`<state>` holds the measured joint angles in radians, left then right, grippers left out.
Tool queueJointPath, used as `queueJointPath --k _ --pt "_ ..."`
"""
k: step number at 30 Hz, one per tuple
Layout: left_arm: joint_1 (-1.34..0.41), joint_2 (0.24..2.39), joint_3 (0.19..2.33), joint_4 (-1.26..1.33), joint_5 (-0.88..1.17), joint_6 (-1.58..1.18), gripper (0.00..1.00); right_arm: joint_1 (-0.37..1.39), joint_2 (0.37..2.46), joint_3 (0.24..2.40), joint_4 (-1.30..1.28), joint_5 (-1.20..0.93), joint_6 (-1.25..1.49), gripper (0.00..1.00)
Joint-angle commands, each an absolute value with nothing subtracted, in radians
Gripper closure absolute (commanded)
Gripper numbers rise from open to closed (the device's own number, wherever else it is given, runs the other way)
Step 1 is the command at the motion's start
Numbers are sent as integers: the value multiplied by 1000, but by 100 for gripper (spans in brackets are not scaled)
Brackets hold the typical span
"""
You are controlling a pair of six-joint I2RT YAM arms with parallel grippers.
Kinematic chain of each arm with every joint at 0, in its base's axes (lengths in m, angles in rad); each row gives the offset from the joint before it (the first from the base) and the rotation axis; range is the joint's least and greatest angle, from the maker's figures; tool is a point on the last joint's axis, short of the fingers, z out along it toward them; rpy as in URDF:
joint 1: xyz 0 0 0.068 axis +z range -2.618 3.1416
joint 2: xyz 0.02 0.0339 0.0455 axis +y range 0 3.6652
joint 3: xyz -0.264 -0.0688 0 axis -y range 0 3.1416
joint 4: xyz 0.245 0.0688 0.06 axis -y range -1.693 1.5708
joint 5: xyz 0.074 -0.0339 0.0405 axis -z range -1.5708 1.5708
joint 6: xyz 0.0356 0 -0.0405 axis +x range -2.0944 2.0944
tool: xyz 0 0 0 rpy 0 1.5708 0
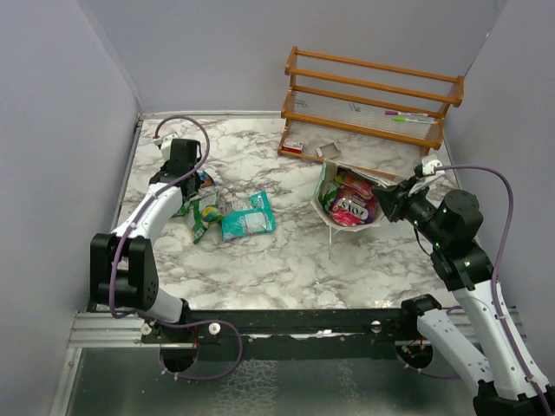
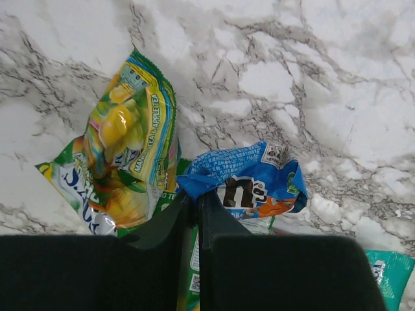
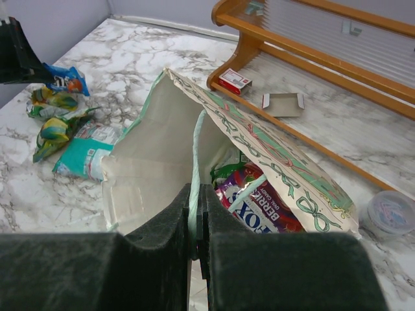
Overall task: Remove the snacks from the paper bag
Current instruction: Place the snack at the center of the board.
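- Paper bag (image 3: 155, 142) sits at 3 o'clock on the tabletop (image 1: 286, 260), its mouth open, with red-pink-purple packets (image 3: 259, 201) inside.
- Right claw (image 3: 196, 220) is pinched closed on the bag's handle, holding the mouth open.
- Teal-white packet (image 1: 249, 217) and yellow-green packet (image 2: 123, 149) lie out on the tabletop at 9 o'clock.
- Left claw (image 2: 196, 207) grips the blue packet (image 2: 253, 181) by a corner, just beside the yellow-green one.
- Step, as I judge it: depositing the blue packet. The next move calls for letting go, then reaching toward 3 o'clock for the rest.

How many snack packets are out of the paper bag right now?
4: a blue packet pinched by the left gripper, two yellow-green packets beside it, a teal-white packet nearer the paper bag. Others sit inside, partly hidden.
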<state>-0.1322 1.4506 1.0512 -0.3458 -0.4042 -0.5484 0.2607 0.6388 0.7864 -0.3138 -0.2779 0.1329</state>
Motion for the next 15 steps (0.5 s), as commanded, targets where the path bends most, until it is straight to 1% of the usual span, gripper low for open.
queueJointPath --k 1,3,6,7,8,12,15 --pt "-78 1511 1069 -310 -217 -566 100 265 612 773 -275 -260 122 93" --pt "-51 1535 1076 -315 -170 -572 98 265 613 772 -275 -265 121 93" --pt "-17 1551 1080 -312 -91 -573 72 265 612 772 -267 -289 120 93" --pt "-10 1549 1075 -303 -67 -576 60 265 612 772 -264 -303 119 93" --pt "-7 1545 1067 -290 -41 -575 51 265 611 770 -256 -325 118 93" --pt "-6 1528 1051 -252 45 -543 27 265 616 766 -226 -462 108 93" --pt "-6 1504 1039 -220 98 -516 17 265 620 763 -197 -592 106 93"
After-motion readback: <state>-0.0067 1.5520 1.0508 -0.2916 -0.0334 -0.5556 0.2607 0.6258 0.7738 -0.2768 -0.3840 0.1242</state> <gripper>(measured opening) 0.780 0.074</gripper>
